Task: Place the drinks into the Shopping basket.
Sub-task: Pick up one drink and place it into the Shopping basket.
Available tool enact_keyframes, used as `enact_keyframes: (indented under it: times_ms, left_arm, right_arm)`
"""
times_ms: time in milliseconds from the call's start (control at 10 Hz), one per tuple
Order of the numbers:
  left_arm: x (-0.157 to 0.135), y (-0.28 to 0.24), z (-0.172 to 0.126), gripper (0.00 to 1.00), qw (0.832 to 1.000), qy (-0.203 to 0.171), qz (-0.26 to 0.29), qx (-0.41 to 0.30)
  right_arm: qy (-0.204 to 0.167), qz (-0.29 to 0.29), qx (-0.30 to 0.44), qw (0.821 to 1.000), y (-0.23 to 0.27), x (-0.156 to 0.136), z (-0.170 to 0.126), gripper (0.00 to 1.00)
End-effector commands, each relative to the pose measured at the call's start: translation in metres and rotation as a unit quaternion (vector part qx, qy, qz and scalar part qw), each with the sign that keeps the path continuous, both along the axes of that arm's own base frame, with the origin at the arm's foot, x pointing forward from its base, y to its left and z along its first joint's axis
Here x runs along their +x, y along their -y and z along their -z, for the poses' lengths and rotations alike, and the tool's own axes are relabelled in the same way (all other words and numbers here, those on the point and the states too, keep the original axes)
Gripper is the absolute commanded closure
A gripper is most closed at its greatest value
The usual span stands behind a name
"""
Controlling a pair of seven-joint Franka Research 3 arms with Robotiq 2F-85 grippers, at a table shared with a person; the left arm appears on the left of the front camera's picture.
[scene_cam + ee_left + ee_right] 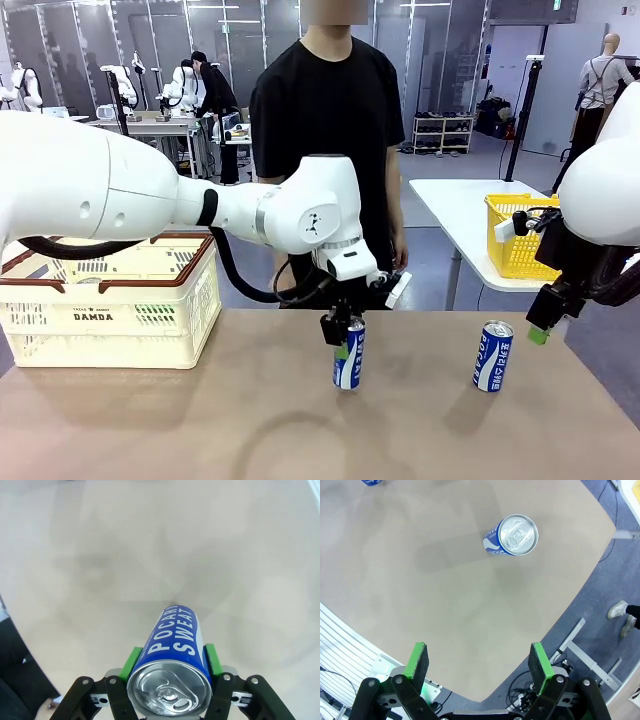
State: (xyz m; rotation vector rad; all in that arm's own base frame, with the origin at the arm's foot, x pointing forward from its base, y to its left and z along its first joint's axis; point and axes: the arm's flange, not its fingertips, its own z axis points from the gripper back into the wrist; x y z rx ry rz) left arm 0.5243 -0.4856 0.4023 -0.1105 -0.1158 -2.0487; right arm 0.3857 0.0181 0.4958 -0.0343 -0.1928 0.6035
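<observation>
The cream basket (150,300) sits at the left end of the bench (200,420), well apart from both cans. Its rim is high, so a can carried across too low could clip it. Let go too high, the can could drop hard and dent or bounce.

Near the middle, the left claw (341,328) is closed on the blue-and-white can (349,362), with its green pads pinching the sides just under the lid. With the grip so near the top, the smooth can hangs a little tilted. A quick swing toward the basket could make it slip or twist out. I cannot tell whether its base is touching the bench.

To the right, the second can (492,356) stands upright on the bench. The right claw (541,328) hangs beside and above it, wide open and holding nothing. If it comes down off-centre, one finger could knock the can over and it could roll off the nearby edge.

A yellow basket (515,250) sits on a separate table behind and is the wrong place for the cans.

Count: one cream basket, two blue-and-white cans, two claws, one yellow basket.
</observation>
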Motion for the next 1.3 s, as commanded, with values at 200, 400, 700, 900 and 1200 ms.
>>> enact_keyframes:
  times_ms: [200, 400, 700, 900, 1200]
  left_arm:
    - [-0.003, -0.033, -0.09, 1.0, 0.997, 0.056, -0.04, 0.029]
    - [-0.011, -0.041, -0.15, 1.0, 0.994, 0.097, -0.056, 0.009]
    - [-0.027, -0.047, -0.207, 1.0, 0.985, 0.153, -0.075, -0.005]
    - [-0.03, -0.052, -0.223, 1.0, 0.982, 0.167, -0.084, -0.027]
    - [-0.032, -0.054, -0.223, 1.0, 0.985, 0.153, -0.071, -0.027]
  right_arm:
    - [-0.002, -0.001, -0.002, 1.0, 0.002, 0.0, -0.001, 0.0]
    - [-0.002, -0.001, -0.002, 1.0, 0.002, 0.0, -0.001, 0.0]
    - [-0.002, -0.001, -0.002, 1.0, 0.002, 0.0, -0.001, 0.0]
    - [-0.002, -0.001, -0.002, 1.0, 0.002, 0.0, -0.001, 0.0]
    - [-0.002, -0.001, -0.002, 1.0, 0.002, 0.0, -0.001, 0.0]
